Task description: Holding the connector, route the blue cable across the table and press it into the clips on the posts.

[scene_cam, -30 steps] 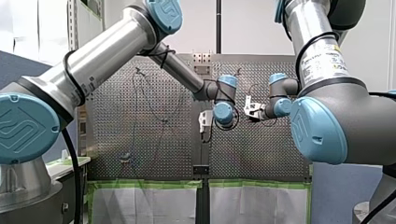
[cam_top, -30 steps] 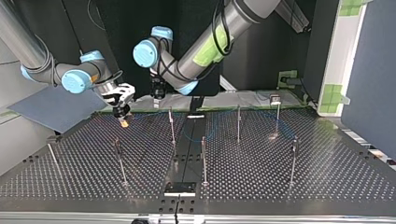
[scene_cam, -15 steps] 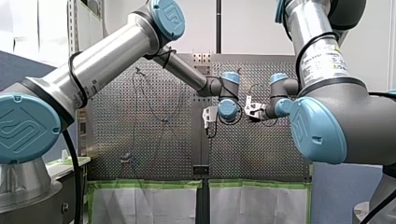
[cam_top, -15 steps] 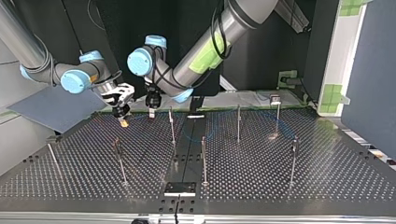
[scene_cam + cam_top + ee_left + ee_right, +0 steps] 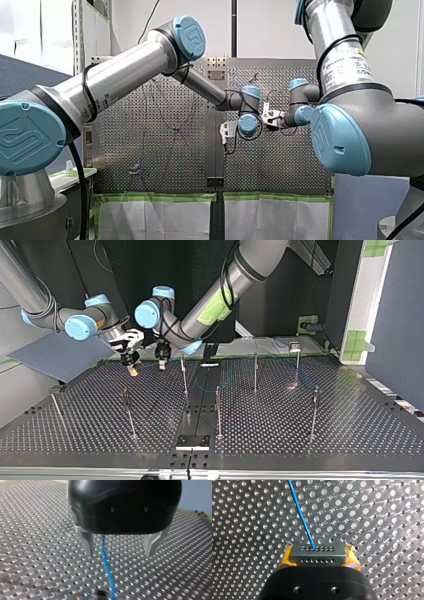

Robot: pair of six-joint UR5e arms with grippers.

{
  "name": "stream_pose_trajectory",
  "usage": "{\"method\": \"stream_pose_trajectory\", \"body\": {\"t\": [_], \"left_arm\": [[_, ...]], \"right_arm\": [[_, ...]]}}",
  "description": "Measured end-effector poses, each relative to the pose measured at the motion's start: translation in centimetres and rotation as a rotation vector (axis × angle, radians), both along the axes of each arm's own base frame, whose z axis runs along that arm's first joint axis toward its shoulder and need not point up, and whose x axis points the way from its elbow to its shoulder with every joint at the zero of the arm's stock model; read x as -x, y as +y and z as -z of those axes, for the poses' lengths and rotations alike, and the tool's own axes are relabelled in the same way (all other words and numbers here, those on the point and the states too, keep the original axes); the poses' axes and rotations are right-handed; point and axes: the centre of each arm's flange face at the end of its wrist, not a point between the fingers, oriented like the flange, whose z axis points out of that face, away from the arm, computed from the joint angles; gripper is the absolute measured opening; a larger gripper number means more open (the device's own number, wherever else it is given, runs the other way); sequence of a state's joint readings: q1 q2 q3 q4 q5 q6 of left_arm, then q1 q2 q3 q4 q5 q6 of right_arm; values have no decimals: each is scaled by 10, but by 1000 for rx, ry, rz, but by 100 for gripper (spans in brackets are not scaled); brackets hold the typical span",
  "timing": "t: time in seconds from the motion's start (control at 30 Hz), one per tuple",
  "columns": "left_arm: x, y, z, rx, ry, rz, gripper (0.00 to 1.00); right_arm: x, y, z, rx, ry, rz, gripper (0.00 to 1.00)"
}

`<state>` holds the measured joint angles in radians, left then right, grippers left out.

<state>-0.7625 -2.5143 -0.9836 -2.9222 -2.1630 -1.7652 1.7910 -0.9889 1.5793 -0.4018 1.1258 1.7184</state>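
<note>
Pinching connector point(image 5: 317, 551) tight in my right gripper point(image 5: 319, 559), yellow pads point(image 5: 285, 560) | straddling blue cable point(image 5: 106, 562) with my left gripper point(image 5: 120, 548), fingers point(image 5: 87, 545) wide apart, nothing gripped | lying lengthwise through that gap, off-centre, over perforated table point(image 5: 37, 530) | likely closing there next.

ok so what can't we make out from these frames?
- Left wrist view: the blue cable runs between the open fingers of my left hand to a dark part, blurred, cut by the edge.
- Top view: clips on the posts too small; cannot tell if any holds the cable.
- Right wrist view: the body of my right hand hides the connector's back.
- Front view: my right arm covers the table's right side.
</note>
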Motion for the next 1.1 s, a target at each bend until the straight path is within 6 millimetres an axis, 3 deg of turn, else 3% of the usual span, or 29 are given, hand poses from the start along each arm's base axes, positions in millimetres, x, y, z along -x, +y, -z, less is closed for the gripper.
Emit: {"method": "stream_pose_trajectory", "body": {"t": [0.17,0.47,0.73,0.8,0.83,0.9,0.93,1.0,1.03,1.1], "left_arm": [[-5,-8,0,7,-5,-9,100],[-12,-17,23,-5,9,-42,100],[-13,-15,24,-22,16,-68,100],[-11,-15,24,-30,16,-79,80],[-10,-15,24,-35,16,-87,80],[-9,-14,24,-41,15,-99,47],[-9,-13,24,-45,14,-106,47],[-9,-12,24,-49,14,-114,25],[-9,-12,24,-51,14,-117,25],[-8,-12,24,-53,15,-119,2]], "right_arm": [[0,0,0,0,-1,-2,0],[0,0,0,-2,-5,-8,0],[1,0,0,-3,-5,-7,0],[1,0,0,-3,-5,-7,0],[1,0,0,-3,-5,-7,0],[1,0,0,-3,-6,-6,0],[1,-1,0,-3,-6,-5,0],[2,-1,0,-4,-6,-5,0],[2,-1,0,-4,-6,-5,0],[2,-1,0,-4,-6,-5,0]]}}
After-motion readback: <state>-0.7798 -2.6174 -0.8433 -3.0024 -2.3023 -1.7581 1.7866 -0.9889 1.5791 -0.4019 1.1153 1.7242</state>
